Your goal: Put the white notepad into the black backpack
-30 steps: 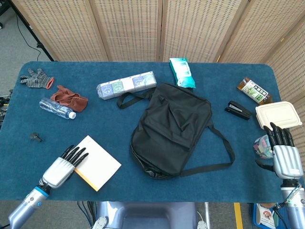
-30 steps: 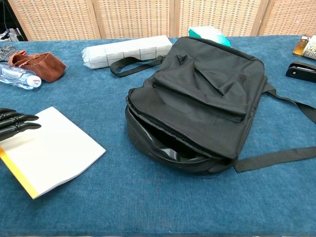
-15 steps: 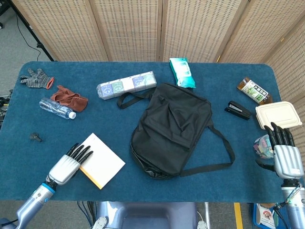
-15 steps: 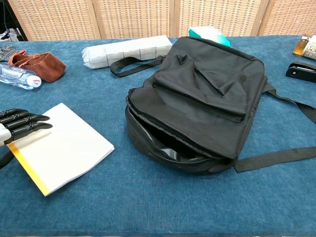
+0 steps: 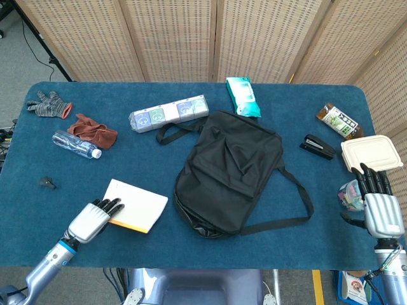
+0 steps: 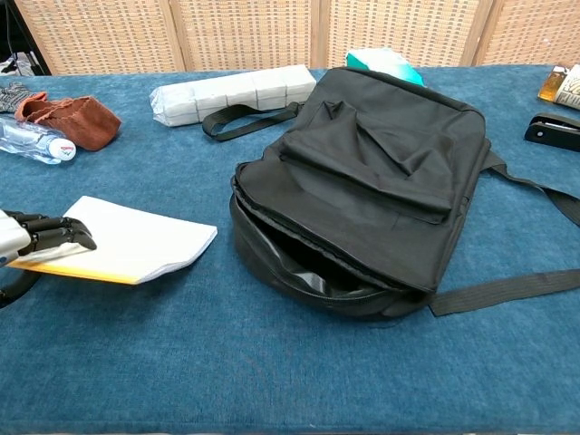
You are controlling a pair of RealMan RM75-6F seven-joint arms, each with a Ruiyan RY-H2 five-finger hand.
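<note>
The white notepad (image 5: 138, 204) (image 6: 136, 243) with an orange spine lies left of the black backpack (image 5: 229, 171) (image 6: 381, 172), tilted, its left edge raised off the blue cloth. My left hand (image 5: 94, 218) (image 6: 41, 236) grips that raised edge, fingers curled over the top. The backpack lies flat mid-table, and its unzipped mouth (image 6: 304, 263) faces the notepad, a short gap away. My right hand (image 5: 380, 204) hovers at the table's right edge, fingers straight and apart, holding nothing; the chest view does not show it.
A row of tissue packs (image 5: 168, 113), green wipes (image 5: 243, 96), a stapler (image 5: 317, 147), a snack packet (image 5: 339, 121) and a white lunch box (image 5: 372, 152) ring the backpack. A water bottle (image 5: 76, 145), brown cloth (image 5: 94, 130) and grey glove (image 5: 48, 105) lie far left.
The notepad has slid right toward the backpack and turned. My left hand's fingers have curled onto its edge and lifted that side. The right hand has not moved.
</note>
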